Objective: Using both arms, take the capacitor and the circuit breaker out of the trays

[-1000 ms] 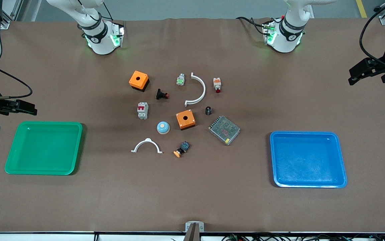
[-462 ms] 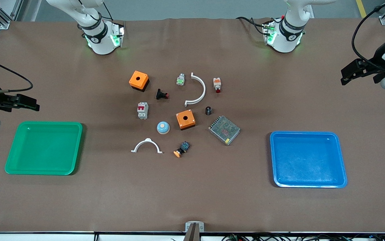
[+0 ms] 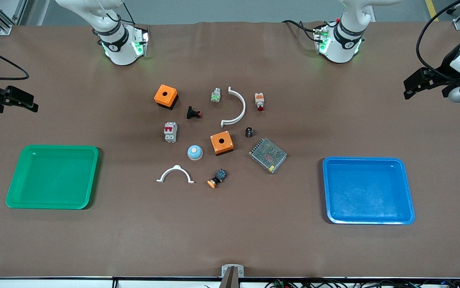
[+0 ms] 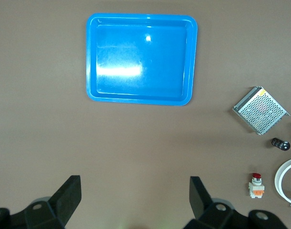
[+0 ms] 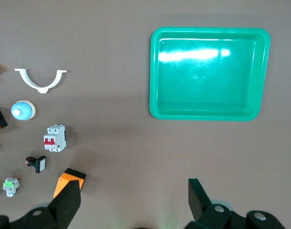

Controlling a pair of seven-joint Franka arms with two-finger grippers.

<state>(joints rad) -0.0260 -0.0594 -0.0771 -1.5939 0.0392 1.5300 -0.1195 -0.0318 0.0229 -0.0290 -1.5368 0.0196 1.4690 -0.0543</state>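
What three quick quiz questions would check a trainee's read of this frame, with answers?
1. True or false: the breaker lies inside the green tray.
2. The capacitor stands beside which part: A) the metal mesh box, B) the blue dome, C) the green tray?
3. Fill in: the left gripper and the right gripper both have their fingers ____.

Key: 1 false, it lies on the table among the parts. 2 A. 3 open, each holding nothing, over bare table at its own end.

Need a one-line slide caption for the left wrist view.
Open left hand over bare table, with blue tray, mesh-covered box, capacitor in sight.
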